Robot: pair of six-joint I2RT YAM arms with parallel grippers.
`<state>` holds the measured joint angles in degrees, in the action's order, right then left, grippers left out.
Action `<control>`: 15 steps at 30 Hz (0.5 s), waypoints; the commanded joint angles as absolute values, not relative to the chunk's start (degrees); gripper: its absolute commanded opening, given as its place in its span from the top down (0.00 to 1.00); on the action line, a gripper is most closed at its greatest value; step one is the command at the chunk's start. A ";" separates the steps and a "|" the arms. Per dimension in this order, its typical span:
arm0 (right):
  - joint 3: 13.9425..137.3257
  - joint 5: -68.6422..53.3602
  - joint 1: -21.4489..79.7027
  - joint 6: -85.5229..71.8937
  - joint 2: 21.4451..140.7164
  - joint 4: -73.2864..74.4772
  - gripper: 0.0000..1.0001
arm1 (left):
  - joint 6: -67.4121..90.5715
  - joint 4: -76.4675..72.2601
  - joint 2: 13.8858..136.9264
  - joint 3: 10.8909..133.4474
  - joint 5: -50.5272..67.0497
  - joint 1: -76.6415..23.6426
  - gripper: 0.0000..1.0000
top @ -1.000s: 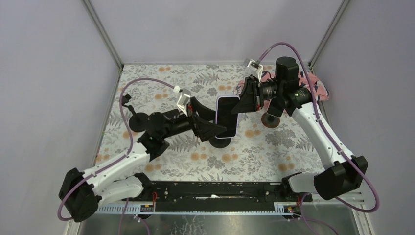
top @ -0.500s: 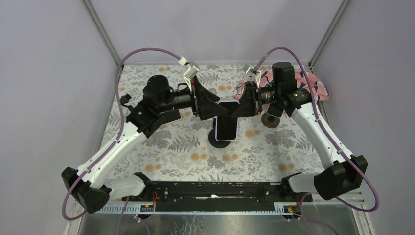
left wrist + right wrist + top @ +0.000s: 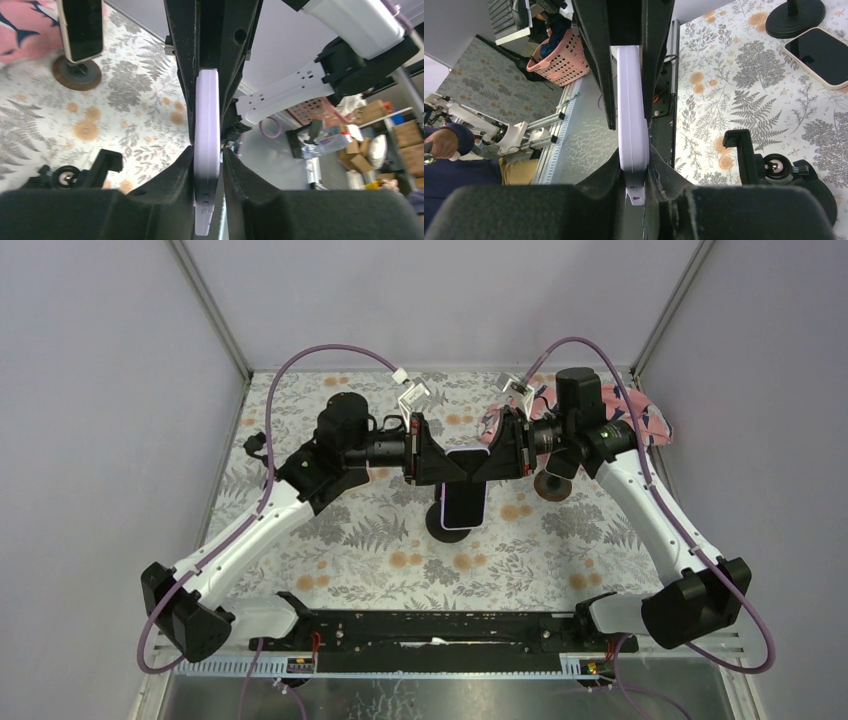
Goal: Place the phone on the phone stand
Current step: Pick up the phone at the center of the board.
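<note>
Matt-cased phone (image 3: 462, 502), matt black fingers (image 3: 167, 192)

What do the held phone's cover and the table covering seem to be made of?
The phone: lilac cover, likely matte silicone or soft plastic; rounded edges, no glare. The table covering: probably printed cloth or vinyl; flat fern-and-flower pattern, dull surface.

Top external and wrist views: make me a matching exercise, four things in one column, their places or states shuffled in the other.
Things:
1. lilac phone
2. pink cloth
3. black stand base
4. cream-cased phone

Places or states:
A. lying flat on the floral table
B. clamped between the left gripper and the right gripper
C. far right corner of the table
D. on the table beneath the held phone

Pairs: 1-B, 2-C, 3-D, 4-A
</note>
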<state>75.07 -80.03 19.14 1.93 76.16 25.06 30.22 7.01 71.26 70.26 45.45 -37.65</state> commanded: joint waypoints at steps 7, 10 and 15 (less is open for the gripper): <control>76.28 -81.28 19.77 2.18 74.85 25.03 0.76 | 32.72 -0.44 71.77 68.02 49.06 -38.93 1.00; 75.19 -80.78 19.77 3.85 74.18 26.26 0.46 | 33.05 -5.65 68.60 65.28 45.91 -38.85 1.00; 71.17 -79.88 19.77 6.97 72.42 28.56 0.16 | 36.63 -18.74 61.98 56.15 38.03 -38.71 1.00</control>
